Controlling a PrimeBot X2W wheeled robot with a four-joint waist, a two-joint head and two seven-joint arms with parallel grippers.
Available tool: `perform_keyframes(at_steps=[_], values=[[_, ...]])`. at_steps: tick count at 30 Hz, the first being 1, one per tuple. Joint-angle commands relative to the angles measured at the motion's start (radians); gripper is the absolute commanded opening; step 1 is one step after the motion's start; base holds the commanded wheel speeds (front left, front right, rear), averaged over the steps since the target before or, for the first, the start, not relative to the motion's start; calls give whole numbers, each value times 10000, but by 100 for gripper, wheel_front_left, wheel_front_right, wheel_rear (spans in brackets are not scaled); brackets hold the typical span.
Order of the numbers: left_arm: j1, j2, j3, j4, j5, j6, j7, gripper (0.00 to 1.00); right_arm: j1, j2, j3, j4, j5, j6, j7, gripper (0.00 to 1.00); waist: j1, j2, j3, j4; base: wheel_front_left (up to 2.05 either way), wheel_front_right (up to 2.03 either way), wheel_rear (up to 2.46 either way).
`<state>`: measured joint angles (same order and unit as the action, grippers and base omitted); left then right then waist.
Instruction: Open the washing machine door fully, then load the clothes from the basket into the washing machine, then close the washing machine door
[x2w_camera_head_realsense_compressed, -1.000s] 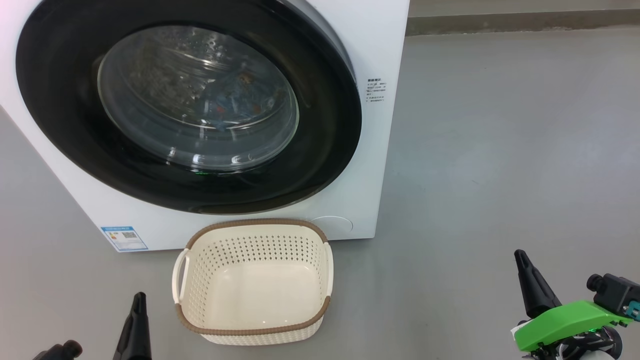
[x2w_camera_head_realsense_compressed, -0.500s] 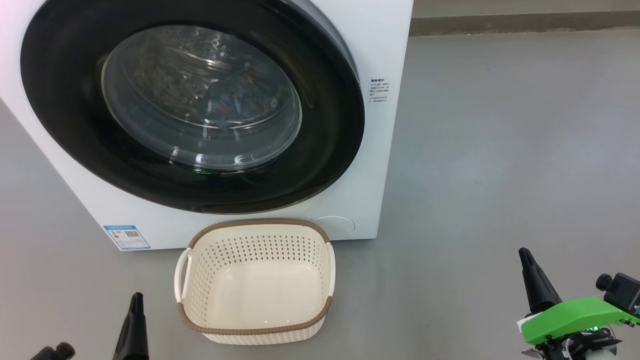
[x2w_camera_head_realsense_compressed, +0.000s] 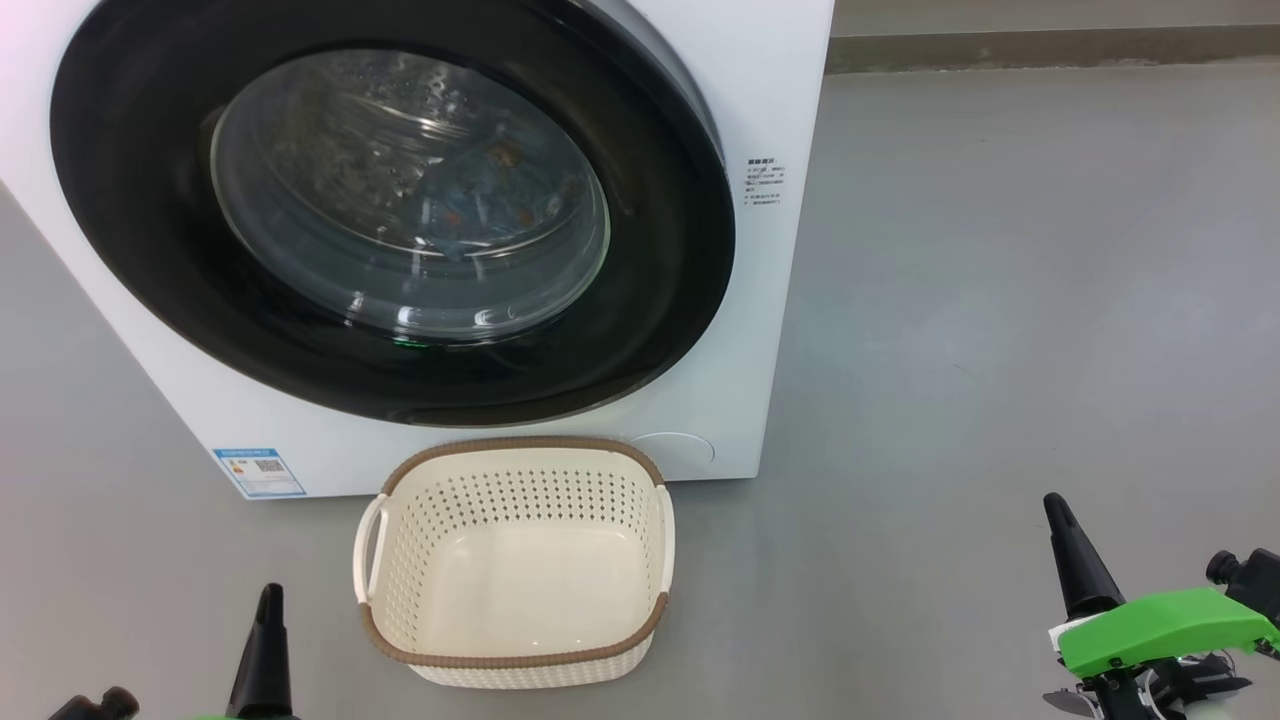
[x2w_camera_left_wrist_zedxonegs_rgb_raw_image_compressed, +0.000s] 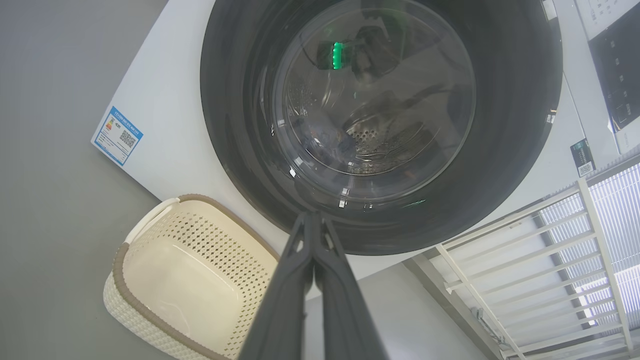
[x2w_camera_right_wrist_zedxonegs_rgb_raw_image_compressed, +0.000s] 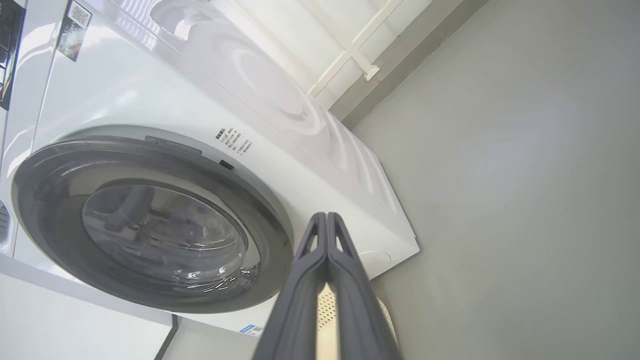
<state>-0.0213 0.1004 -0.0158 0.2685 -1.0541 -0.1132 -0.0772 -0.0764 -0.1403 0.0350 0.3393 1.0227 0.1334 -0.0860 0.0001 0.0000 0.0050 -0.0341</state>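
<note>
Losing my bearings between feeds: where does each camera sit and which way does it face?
Head view: on the head, facing forward and down at the shut door and the basket; left gripper lower left, right gripper lower right.
Left wrist view: on the left arm, looking along its closed fingers at the door.
Right wrist view: on the right arm, rolled sideways, looking past its closed fingers at the washing machine.
Shared: head and left wrist both show the basket and blue label.
</note>
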Motion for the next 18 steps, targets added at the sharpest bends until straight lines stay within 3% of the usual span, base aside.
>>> perform_keyframes(at_steps=[1, 18], values=[[-468, 50, 272, -308, -278, 67, 68, 0, -395, -79, -10, -302, 398, -12, 86, 0, -1, 0, -2, 9, 0, 0, 0], [-576, -100, 555, -413, -1704, 126, 566, 0, -413, 137, -352, -445, 1932, -16, 555, 0, -1, 0, -19, 99, 0, 0, 0]])
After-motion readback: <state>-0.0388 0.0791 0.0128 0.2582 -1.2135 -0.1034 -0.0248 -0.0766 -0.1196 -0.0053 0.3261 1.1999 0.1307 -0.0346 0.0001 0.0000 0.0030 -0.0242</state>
